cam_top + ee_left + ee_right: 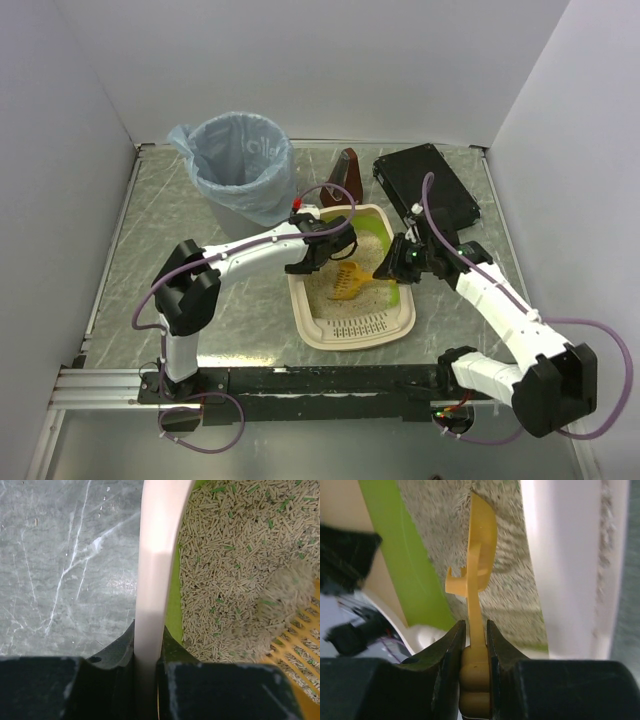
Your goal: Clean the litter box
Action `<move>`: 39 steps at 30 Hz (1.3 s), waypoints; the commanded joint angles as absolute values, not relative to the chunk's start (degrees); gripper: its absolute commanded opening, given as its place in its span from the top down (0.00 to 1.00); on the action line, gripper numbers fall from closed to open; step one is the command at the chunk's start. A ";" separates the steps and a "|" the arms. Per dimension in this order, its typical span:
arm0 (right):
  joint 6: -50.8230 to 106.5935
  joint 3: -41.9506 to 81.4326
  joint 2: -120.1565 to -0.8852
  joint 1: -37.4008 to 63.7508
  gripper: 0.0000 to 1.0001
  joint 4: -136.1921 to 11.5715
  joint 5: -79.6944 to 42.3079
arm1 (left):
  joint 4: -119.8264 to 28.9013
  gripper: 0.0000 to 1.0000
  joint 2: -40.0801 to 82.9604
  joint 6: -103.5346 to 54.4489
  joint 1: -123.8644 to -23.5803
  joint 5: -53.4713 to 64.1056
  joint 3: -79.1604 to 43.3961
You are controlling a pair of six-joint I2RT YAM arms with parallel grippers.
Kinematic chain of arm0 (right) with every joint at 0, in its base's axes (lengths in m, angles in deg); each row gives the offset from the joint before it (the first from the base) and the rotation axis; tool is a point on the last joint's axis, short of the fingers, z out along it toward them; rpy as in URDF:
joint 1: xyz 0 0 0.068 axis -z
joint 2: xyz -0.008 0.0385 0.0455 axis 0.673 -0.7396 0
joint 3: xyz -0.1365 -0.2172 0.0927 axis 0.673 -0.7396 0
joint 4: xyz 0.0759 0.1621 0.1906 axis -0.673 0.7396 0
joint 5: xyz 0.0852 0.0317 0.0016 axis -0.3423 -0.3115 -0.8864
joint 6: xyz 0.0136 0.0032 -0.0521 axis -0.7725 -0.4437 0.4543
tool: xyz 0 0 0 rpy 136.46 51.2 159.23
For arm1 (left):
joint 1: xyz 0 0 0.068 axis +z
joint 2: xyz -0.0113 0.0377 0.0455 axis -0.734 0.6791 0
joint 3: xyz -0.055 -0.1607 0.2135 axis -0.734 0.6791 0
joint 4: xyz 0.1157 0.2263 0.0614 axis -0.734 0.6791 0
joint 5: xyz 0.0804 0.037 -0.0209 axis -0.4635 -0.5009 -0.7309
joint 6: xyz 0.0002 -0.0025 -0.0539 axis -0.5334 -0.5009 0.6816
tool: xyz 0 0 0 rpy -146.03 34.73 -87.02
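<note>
The cream litter box [330, 332] with sandy litter sits mid-table. My left gripper [318, 252] is shut on its left rim [150, 605], one finger outside, one inside against the green inner wall. My right gripper [393, 268] is shut on the handle of a yellow slotted scoop [346, 281]. The scoop's head lies in the litter and pushes loose litter. In the right wrist view the scoop [479, 570] stands edge-on between the fingers, over litter and beside the green wall [405, 560].
A round bin lined with a blue bag [240, 160] stands at the back left. A flat black case [425, 185] lies at the back right. A brown object [346, 172] stands between them. White walls enclose the table.
</note>
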State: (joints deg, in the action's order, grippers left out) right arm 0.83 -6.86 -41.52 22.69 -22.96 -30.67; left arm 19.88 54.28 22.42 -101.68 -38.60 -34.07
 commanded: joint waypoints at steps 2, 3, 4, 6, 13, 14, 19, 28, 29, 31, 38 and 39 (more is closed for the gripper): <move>-14.49 -14.92 -43.25 22.00 1.00 -42.45 -28.72 | 14.48 0.99 48.17 24.96 -102.51 -34.24 -34.49; -19.48 -16.42 -42.90 21.48 1.00 -45.56 -28.28 | 13.52 0.99 47.90 24.87 -102.59 -33.89 -34.13; -21.96 -18.34 -42.90 20.86 1.00 -48.46 -25.58 | 12.98 0.99 47.81 25.13 -102.59 -33.71 -33.87; -27.06 -18.80 -43.16 19.11 1.00 -53.14 -21.97 | 12.63 0.99 47.90 24.78 -102.51 -32.83 -33.87; -33.94 -18.72 -44.92 15.76 1.00 -65.01 -12.03 | 13.24 0.99 47.46 25.66 -103.30 -33.62 -33.43; -34.20 -18.63 -45.01 15.76 1.00 -65.80 -11.41 | 12.98 0.99 47.29 25.84 -103.30 -33.53 -33.25; -28.25 -15.48 -41.24 16.02 1.00 -63.09 -8.68 | 14.20 0.99 47.55 26.72 -103.30 -35.01 -32.64; -10.14 -5.63 -36.83 17.34 1.00 -36.99 -8.24 | 14.12 0.99 47.98 27.95 -103.21 -35.90 -31.58; -9.34 -4.92 -36.48 17.34 1.00 -32.63 -7.46 | 14.12 0.99 48.16 27.69 -103.30 -35.82 -31.67; -4.26 -3.52 -36.04 17.34 1.00 -30.40 -7.10 | 14.21 0.99 48.60 27.95 -103.21 -36.08 -31.76; 9.90 -0.17 -34.82 15.67 1.00 -22.83 -4.37 | 13.16 0.99 47.99 27.60 -103.21 -35.64 -31.14; 10.96 0.18 -34.64 15.24 1.00 -22.74 -4.72 | 12.98 0.99 48.07 27.60 -103.30 -35.55 -31.06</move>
State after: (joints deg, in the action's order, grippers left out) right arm 0.96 -2.90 -36.80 16.63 -26.98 -6.60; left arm 17.79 51.75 25.00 -102.40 -37.53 -30.90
